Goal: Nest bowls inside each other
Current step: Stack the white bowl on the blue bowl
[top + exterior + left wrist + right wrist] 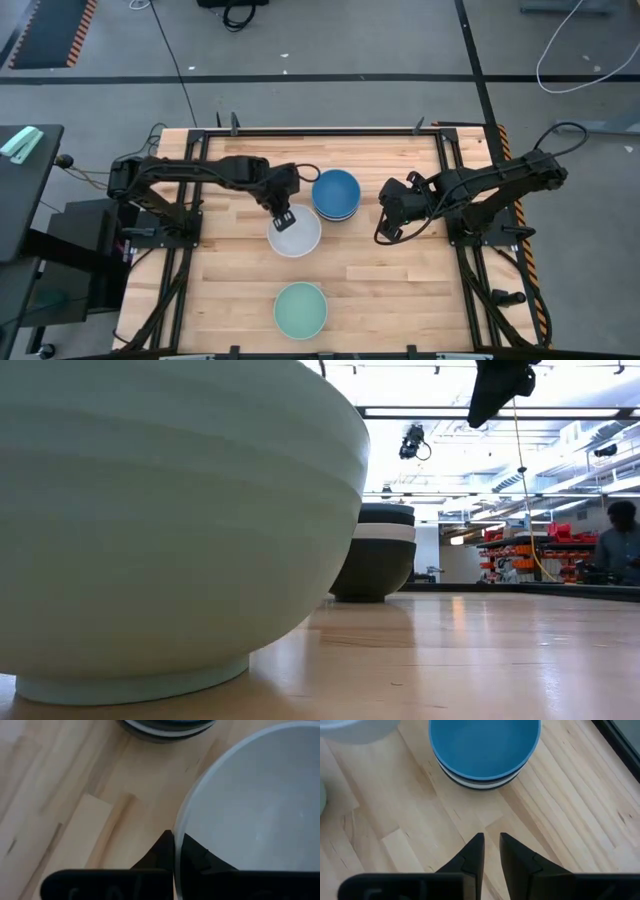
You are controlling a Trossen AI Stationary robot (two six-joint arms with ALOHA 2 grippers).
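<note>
A white bowl [296, 234] [260, 810] is around mid-table with my left gripper [284, 217] [177, 840] shut on its rim at the far-left side. Just beyond it to the right stands a stack with a blue bowl [335, 193] [485, 750] on top of white and black bowls [375, 555]. The pale mint green bowl [300, 309] [150, 530] rests on its foot near the table's near edge. My right gripper [384, 228] [491, 840] hovers to the right of the stack, open by a narrow gap and holding nothing. My left gripper pinches the white bowl's rim [180, 827] on the bowl's far-left side, one finger [200, 855] inside the bowl and the other finger [157, 852] outside it. The fingers come from above, slanting down from the left. Whether the bowl is off the table, I cannot tell.
Bare wooden tabletop [400, 290] lies to the right of the mint bowl and along the left side [225, 290]. A black metal frame [330, 130] edges the table. In the low view a person [618, 550] sits far off in the room.
</note>
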